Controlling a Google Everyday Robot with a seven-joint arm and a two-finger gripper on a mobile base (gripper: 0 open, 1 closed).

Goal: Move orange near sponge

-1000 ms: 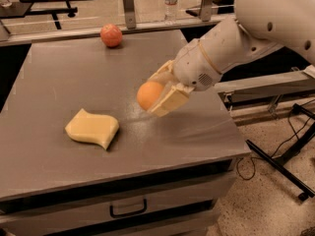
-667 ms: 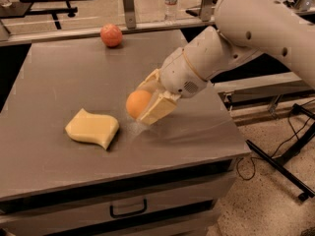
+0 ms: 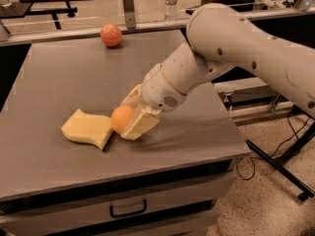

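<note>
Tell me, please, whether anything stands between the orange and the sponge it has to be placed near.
Nothing visible does. The gripper is opening around the orange, right beside the sponge on its picture-right side, with no gap visible between them. The reddish fruit lies far back on the table, out of the way.

smooth orange (image 3: 120, 119) in cream end effector (image 3: 128, 118) by foam sponge (image 3: 87, 128) on matt table (image 3: 59, 73)

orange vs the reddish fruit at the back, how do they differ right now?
The orange is bright orange; the reddish fruit is pinker. The orange is being released from the end effector beside the sponge, near the table's front; the reddish fruit lies free at the far edge. Both are round.
</note>
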